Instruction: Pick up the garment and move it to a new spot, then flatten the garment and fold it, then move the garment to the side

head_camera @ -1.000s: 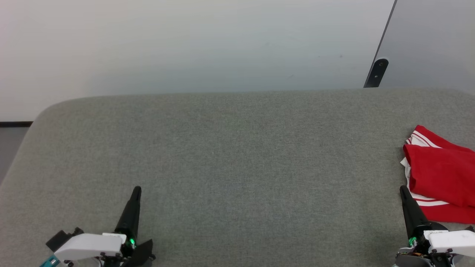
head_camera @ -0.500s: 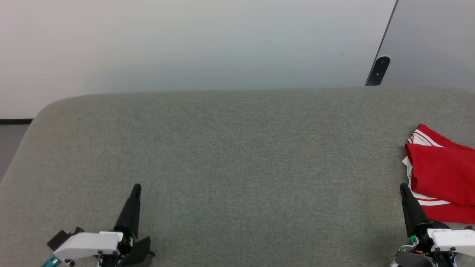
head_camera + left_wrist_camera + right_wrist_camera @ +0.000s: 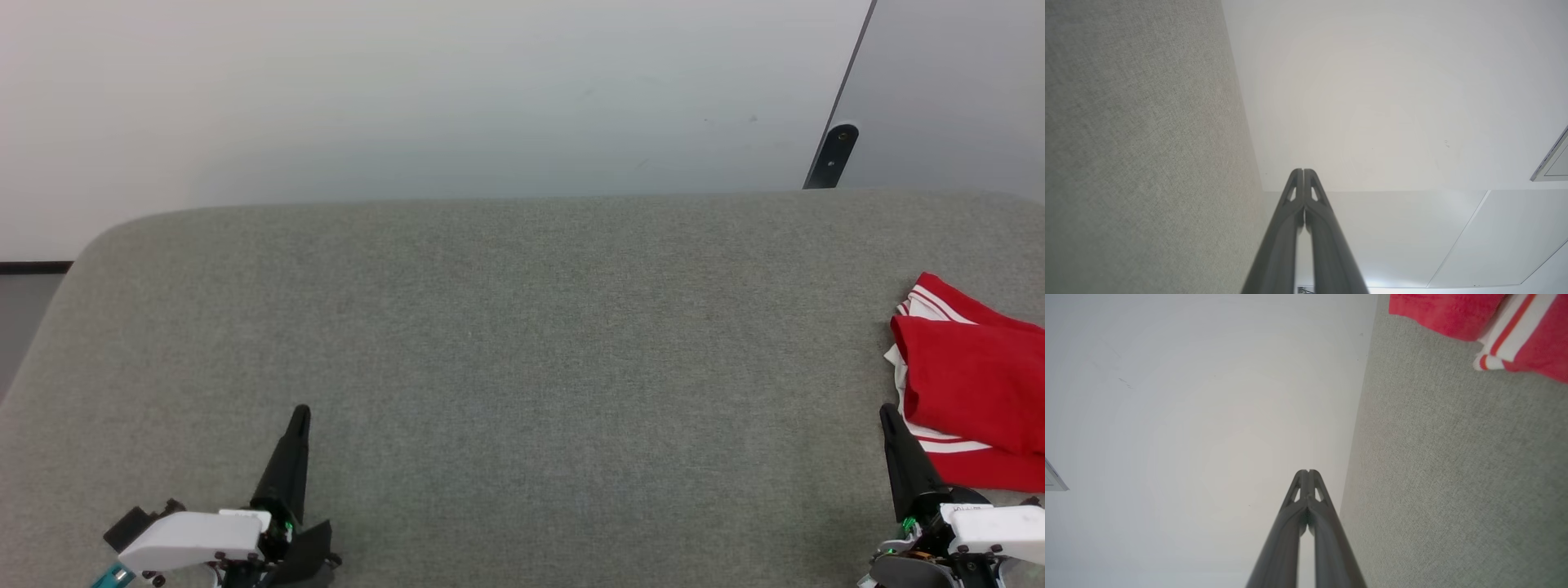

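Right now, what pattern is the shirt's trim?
The trim is white with red stripes; right wrist view.

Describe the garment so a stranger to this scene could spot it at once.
Find the wide grey fabric surface. On its right side, beside the right gripper, lies the garment. Nothing else is red with white striped trim.

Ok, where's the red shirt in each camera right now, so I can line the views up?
Head view: garment at the right edge, on the grey cushion, just right of the right gripper.
Right wrist view: garment in the top right corner.
Left wrist view: grey cushion along the left, white wall beyond.
Shared landmark: the cushion's far edge against that wall.
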